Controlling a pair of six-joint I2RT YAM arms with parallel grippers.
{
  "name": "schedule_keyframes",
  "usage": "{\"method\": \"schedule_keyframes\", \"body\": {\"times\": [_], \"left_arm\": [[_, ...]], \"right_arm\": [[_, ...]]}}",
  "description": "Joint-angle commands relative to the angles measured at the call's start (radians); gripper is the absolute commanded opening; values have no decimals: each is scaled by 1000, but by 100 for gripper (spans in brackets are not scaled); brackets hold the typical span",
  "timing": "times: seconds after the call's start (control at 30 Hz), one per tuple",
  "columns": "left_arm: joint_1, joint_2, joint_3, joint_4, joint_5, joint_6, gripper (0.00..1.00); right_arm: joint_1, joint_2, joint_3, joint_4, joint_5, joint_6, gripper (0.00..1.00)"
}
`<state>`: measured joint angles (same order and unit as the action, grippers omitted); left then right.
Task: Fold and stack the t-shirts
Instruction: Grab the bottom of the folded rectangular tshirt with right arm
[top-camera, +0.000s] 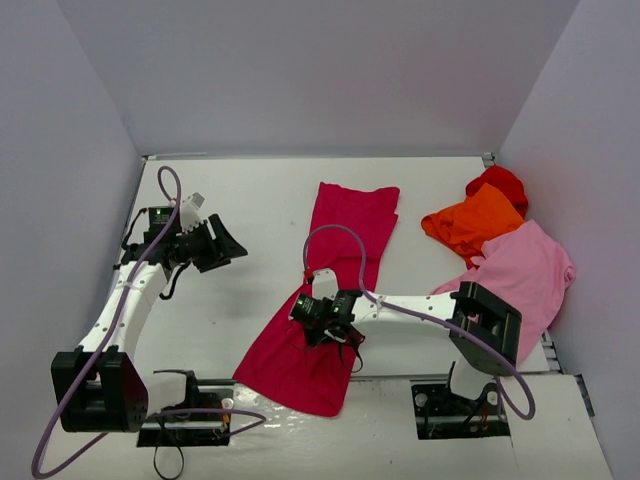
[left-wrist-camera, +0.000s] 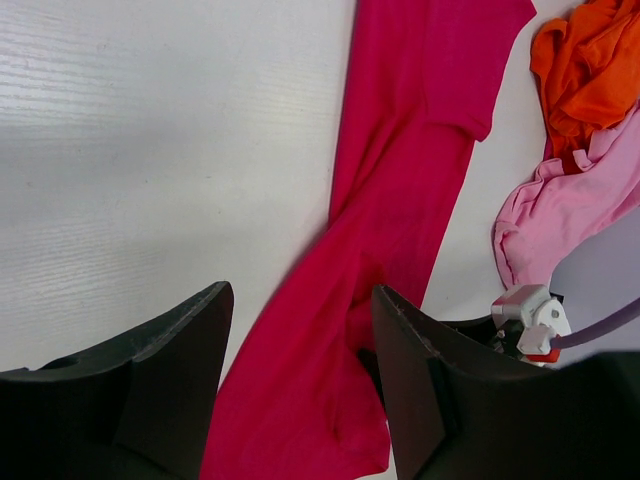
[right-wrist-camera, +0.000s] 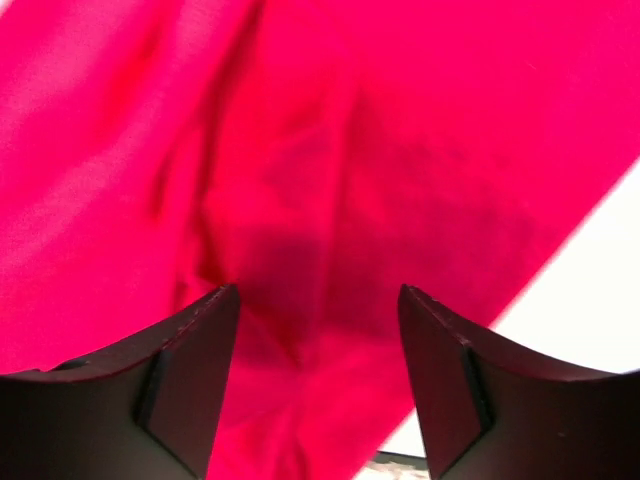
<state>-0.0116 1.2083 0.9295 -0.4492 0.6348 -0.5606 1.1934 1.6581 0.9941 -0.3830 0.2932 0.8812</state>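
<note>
The crimson-magenta t-shirt (top-camera: 340, 260) lies as a long narrow strip running from near the back of the table down past its near edge. My right gripper (top-camera: 312, 322) hovers low over the strip's lower half. In the right wrist view its fingers stand open (right-wrist-camera: 320, 292) with only wrinkled cloth (right-wrist-camera: 320, 150) beneath and nothing pinched. My left gripper (top-camera: 232, 248) is open over bare table, left of the shirt. The left wrist view shows the shirt (left-wrist-camera: 400, 200) through the gap of that gripper (left-wrist-camera: 300, 290). At the right lie the orange (top-camera: 470, 222), red (top-camera: 500, 183) and light pink (top-camera: 525, 270) t-shirts, crumpled together.
Grey walls close in the white table (top-camera: 240, 190) on the left, back and right. The right arm's elbow (top-camera: 487, 322) sits over the pink shirt's near edge. In the left wrist view the orange (left-wrist-camera: 590, 70) and pink (left-wrist-camera: 570, 210) shirts lie at the right.
</note>
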Motion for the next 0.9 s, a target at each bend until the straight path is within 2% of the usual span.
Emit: {"method": "schedule_keyframes", "body": {"times": [0.0, 0.33, 0.43, 0.7, 0.8, 0.83, 0.87], "left_arm": [[5, -27, 66, 11, -1, 10, 54], [6, -23, 62, 12, 3, 13, 54], [6, -24, 60, 10, 5, 12, 54], [5, -27, 59, 7, 7, 13, 54], [5, -24, 60, 10, 8, 12, 54], [5, -25, 59, 10, 7, 10, 54], [5, -26, 58, 12, 6, 9, 54]], "right_arm": [[9, -38, 58, 17, -12, -30, 59], [19, -89, 20, 15, -77, 4, 46], [27, -98, 4, 15, -91, 21, 36], [73, -83, -30, 12, -125, 51, 38], [88, -78, -35, 12, -126, 58, 35], [90, -77, -34, 12, -126, 59, 32], [92, -76, -31, 12, -124, 58, 23]]}}
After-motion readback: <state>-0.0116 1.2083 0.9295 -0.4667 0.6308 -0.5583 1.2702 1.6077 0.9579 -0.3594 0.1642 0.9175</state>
